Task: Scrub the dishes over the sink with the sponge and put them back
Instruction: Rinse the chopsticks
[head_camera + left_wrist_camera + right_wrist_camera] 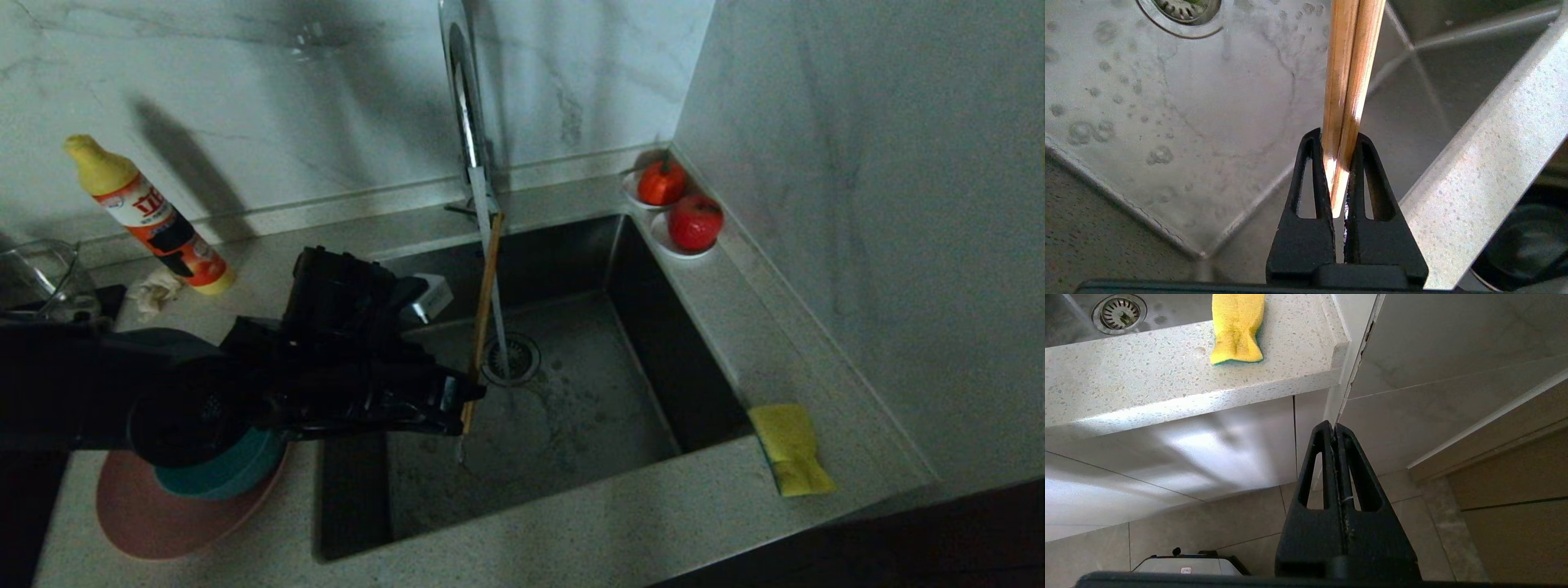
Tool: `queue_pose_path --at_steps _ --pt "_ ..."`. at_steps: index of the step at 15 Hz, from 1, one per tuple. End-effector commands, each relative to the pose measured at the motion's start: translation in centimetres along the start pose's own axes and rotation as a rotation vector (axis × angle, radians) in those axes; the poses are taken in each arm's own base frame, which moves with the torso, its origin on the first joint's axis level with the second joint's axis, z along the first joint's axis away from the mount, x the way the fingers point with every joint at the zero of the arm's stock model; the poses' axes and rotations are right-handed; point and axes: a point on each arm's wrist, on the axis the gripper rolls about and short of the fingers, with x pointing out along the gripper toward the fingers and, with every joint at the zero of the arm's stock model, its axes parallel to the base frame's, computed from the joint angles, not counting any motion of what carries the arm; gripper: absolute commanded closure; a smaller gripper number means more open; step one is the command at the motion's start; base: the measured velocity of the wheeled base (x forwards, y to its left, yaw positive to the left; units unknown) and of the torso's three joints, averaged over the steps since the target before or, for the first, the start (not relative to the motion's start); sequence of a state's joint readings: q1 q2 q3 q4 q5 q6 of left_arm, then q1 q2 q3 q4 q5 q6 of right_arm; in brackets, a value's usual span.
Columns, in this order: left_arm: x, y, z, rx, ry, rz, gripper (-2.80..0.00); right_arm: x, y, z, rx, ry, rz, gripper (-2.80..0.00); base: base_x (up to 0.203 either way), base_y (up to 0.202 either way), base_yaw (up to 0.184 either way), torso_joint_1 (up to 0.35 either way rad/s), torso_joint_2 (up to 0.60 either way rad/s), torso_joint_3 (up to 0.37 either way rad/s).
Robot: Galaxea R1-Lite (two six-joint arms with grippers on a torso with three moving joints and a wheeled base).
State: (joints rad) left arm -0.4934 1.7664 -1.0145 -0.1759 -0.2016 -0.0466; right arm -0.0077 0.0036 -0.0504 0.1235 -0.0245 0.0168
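Observation:
My left gripper [467,400] [1337,141] is shut on the pair of wooden chopsticks [486,294] [1349,77], holding them by one end above the dark steel sink [571,425], in the water stream from the faucet [465,106]. Their far ends point up toward the faucet. The pink plate [155,514] with the teal bowl [220,474] on it lies on the counter left of the sink, partly hidden by my left arm. The yellow sponge [790,447] [1237,328] rests on the counter at the sink's near right corner. My right gripper [1334,430] hangs shut and empty above the level of the counter.
A yellow-capped detergent bottle [151,216] leans by the back wall on the left, beside a clear glass container [41,278] and a crumpled tissue [155,290]. Two white saucers with red fruit [682,208] sit in the back right corner. The drain strainer [513,358] [1186,12] lies mid-basin.

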Motion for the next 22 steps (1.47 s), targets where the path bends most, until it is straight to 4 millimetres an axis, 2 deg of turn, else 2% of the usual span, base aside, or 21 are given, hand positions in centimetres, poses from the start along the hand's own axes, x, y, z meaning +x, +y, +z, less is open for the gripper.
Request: queue_pose_path --at_steps 1,5,14,19,22 --pt "0.1 0.1 0.0 0.0 -0.004 0.033 0.0 0.0 0.0 0.0 0.0 0.0 0.0 0.0 0.0 0.0 0.0 0.0 0.0 0.0" --pt "1.0 0.4 0.4 0.002 -0.059 0.091 0.0 0.0 0.0 0.0 0.0 0.0 0.0 0.0 0.0 0.0 0.0 0.0 0.0 0.0" --pt "1.9 0.5 1.0 -0.076 -0.135 0.083 0.0 0.0 0.0 0.0 0.0 0.0 0.0 0.0 0.0 0.0 0.0 0.0 0.0 0.0" --pt "2.0 0.6 1.0 -0.079 -0.138 0.084 0.0 0.0 0.0 0.0 0.0 0.0 0.0 0.0 0.0 0.0 0.0 0.0 0.0 0.0" --pt "1.1 0.4 0.1 -0.085 -0.104 0.094 0.0 0.0 0.0 0.0 0.0 0.0 0.0 0.0 0.0 0.0 0.0 0.0 0.0 0.0"
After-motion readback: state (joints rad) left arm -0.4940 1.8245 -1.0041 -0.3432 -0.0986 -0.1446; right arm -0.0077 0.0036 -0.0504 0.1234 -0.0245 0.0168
